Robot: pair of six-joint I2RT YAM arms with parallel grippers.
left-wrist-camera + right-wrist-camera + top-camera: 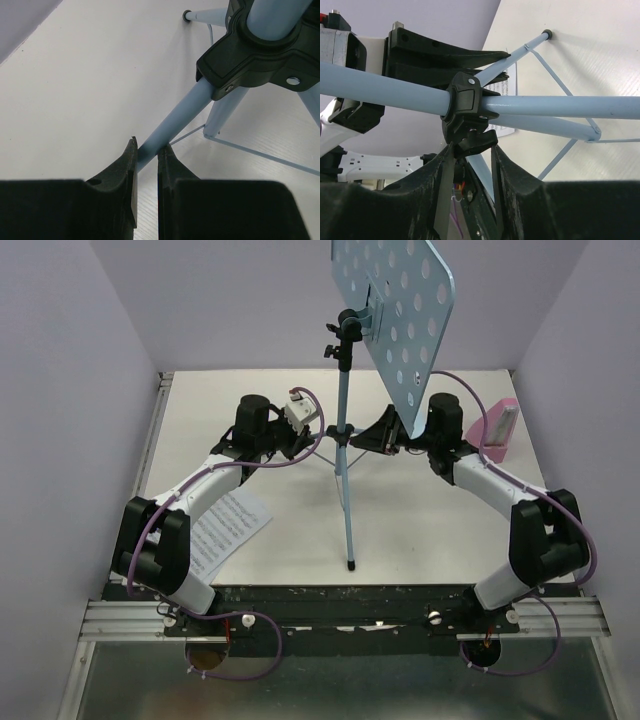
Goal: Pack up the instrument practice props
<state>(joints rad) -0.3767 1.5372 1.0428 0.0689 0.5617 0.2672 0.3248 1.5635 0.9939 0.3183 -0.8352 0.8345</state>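
Observation:
The light-blue music stand [345,465] stands upright mid-table, its hole-punched desk [395,300] tilted at the top. My left gripper [315,440] is shut on one tripod leg [175,120] just below the black hub [260,55]; the jaws [147,150] pinch the tube. My right gripper [375,437] is part open around the black clamp knob [475,142] of the hub collar [465,97], the fingertips [472,150] on either side of it. White sheet-music pages [225,530] lie flat under the left arm. The pink metronome [497,430] stands at the far right.
Lilac walls close in the table on the left, back and right. The stand's front leg foot [352,565] rests near the table's near edge. Thin brace wires [250,150] run between the legs. The left gripper's body [445,55] shows in the right wrist view.

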